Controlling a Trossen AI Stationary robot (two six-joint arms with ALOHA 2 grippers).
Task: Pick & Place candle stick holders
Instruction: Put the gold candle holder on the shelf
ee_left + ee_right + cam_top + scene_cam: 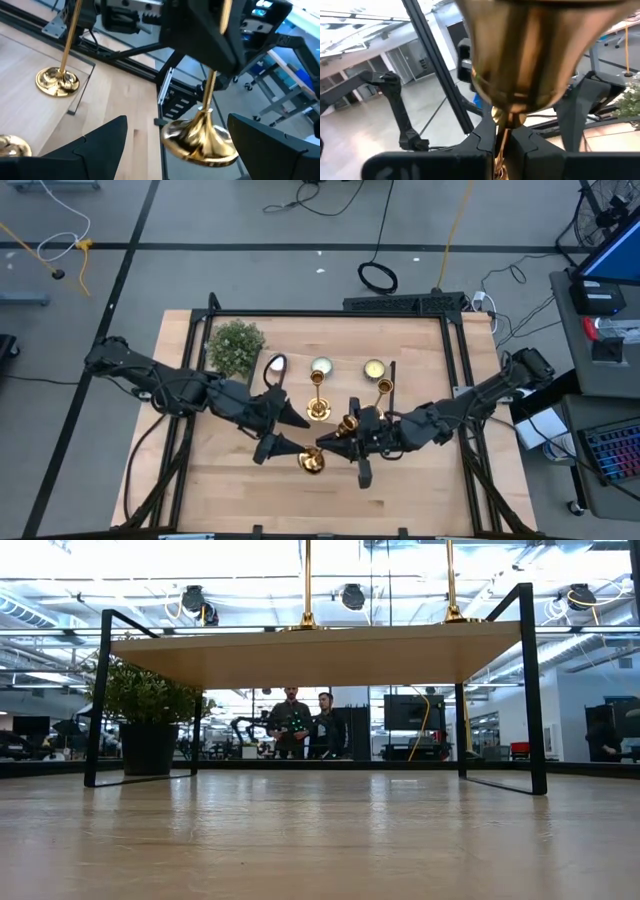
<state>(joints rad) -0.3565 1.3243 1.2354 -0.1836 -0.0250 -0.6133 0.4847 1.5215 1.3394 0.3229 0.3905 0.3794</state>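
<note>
Pinching the brass candle stick holder (pixel 202 137) by its stem, your right gripper (pixel 345 442) hangs mid-tabletop (pixel 420 480); guide its base squarely between the spread left gripper (pixel 292 430) fingers before releasing.

Both arms reach inward, meeting mid-table. Left gripper (pixel 290 432) fingers spread wide. Right gripper (pixel 335 442) fingers closed tight.

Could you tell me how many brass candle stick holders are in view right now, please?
3. One candle holder stands mid-table below the middle tealight, a second stands below the right tealight, and a third, nearer the front, is held by its stem in the right hand.
</note>
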